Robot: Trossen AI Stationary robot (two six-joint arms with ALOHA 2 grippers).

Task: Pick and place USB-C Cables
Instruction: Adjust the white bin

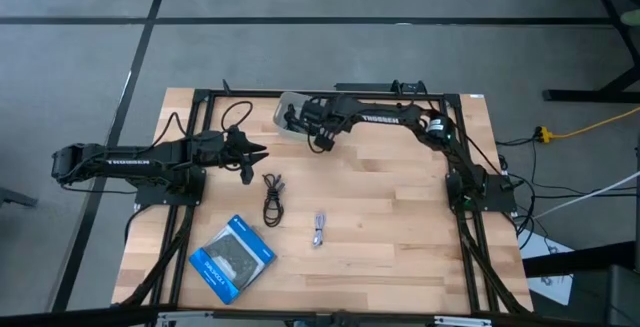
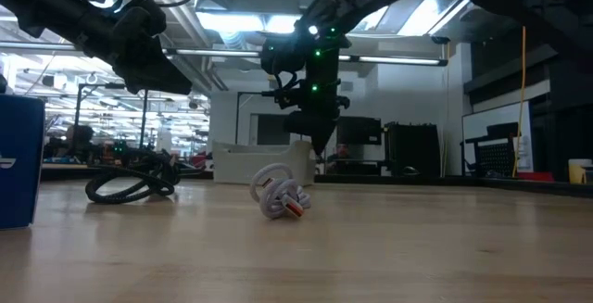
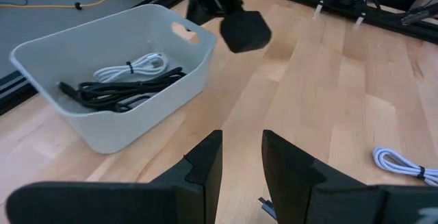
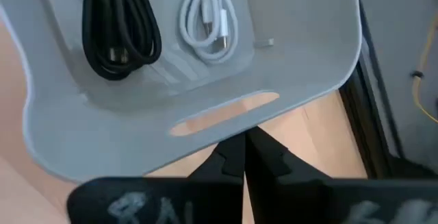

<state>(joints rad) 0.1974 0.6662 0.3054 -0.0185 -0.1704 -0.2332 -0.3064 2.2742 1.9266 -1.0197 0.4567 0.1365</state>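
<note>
A pale grey bin (image 1: 288, 113) stands at the table's far side. It holds black cables (image 3: 120, 90) and a white cable (image 3: 137, 66), which also show in the right wrist view as black (image 4: 120, 25) and white (image 4: 209, 18). A black cable bundle (image 1: 272, 197) and a pale cable bundle (image 1: 318, 229) lie on the table; both also show in the low view, the black one (image 2: 130, 184) and the pale one (image 2: 281, 196). My right gripper (image 4: 245, 157) is shut and empty, in the air just by the bin's handle side (image 4: 222, 113). My left gripper (image 3: 241, 159) is open and empty, above the table left of the black bundle.
A flat blue-and-black packet (image 1: 232, 257) lies near the table's front left. A black frame rail (image 1: 330, 92) runs along the far edge behind the bin. Bare wood lies between the pale bundle and the right arm's base (image 1: 478, 189).
</note>
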